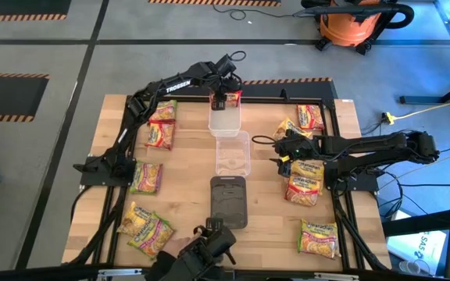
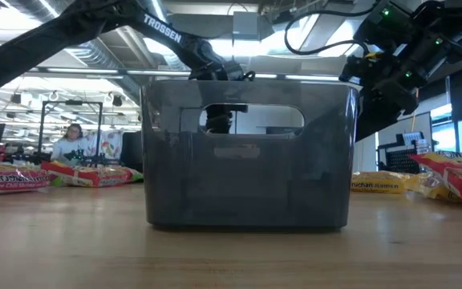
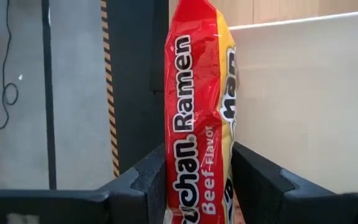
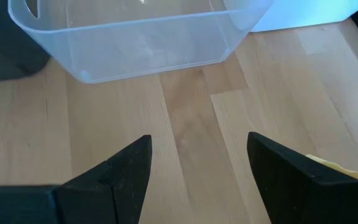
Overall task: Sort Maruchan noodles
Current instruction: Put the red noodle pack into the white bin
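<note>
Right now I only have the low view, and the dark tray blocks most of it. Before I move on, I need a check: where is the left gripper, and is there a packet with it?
Observer: The left gripper is at the table's far side, over the white tray, with a red beef-flavour packet upright at it.
Operator: And the right one?
Observer: The right gripper is open and empty above bare wood, beside the clear tray.
Operator: Anything in that clear tray?
Observer: Nothing shows in it from above.
</note>
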Robot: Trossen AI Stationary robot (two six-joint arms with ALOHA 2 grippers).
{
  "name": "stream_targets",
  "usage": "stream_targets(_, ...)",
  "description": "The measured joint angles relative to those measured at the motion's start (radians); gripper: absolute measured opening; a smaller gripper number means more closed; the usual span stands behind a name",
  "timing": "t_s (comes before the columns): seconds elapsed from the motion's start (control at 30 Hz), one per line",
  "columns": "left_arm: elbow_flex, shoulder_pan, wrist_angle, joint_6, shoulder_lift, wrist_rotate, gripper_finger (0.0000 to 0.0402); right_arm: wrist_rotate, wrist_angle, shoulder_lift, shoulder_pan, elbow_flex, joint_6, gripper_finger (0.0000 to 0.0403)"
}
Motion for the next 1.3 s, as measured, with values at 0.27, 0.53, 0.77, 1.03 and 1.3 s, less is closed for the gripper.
stream_targets(0.27,-0.013,0.032,-0.032,-0.077,0.000,0.066,0.0151,-0.024,0.009,0.000,0.000,0.000,0.000,0.0245)
stream_targets(0.53,-0.013,0.039,-0.016,-0.105,0.000,0.065,0.0151,-0.025,0.010,0.000,0.000,0.000,0.000,0.0245)
stream_targets(0.77,-0.013,0.026,0.006,-0.121,0.000,0.058,0.0151,-0.025,0.010,0.000,0.000,0.000,0.000,0.0245)
stream_targets(1.03,-0.012,0.029,0.002,-0.149,0.000,0.056,0.0151,-0.025,0.011,0.000,0.000,0.000,-0.001,0.0245)
stream_targets(1.3,0.164,0.024,-0.162,-0.177,0.000,0.039,0.0151,-0.024,0.012,0.000,0.000,0.000,-0.027,0.0245)
